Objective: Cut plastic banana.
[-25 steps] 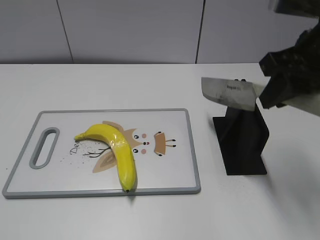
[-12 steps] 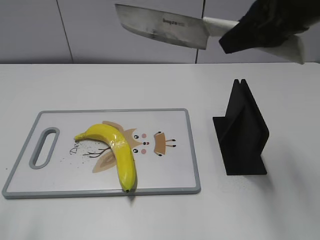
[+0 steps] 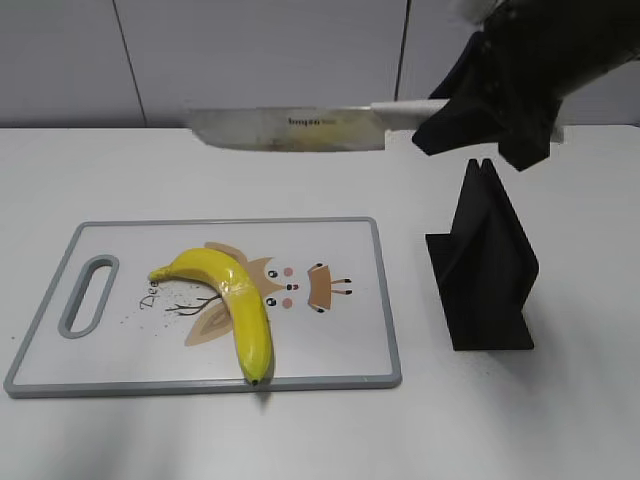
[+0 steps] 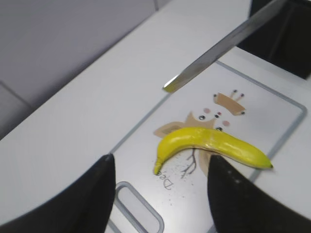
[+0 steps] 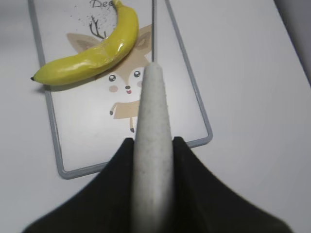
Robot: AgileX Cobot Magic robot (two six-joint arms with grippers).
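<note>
Our right gripper (image 3: 470, 100) clamps its fingers on the knife (image 3: 300, 128) handle, blade level above the cutting board (image 3: 350, 350), where the plastic banana (image 3: 235, 295) lies ready. Left gripper (image 4: 160, 194) fingers spread, empty.

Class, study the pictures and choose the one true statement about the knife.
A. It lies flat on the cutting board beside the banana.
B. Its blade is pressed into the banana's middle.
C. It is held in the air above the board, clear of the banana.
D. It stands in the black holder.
C: the right gripper holds the knife by its handle above the cutting board, apart from the plastic banana, and the black holder stands without it.
</note>
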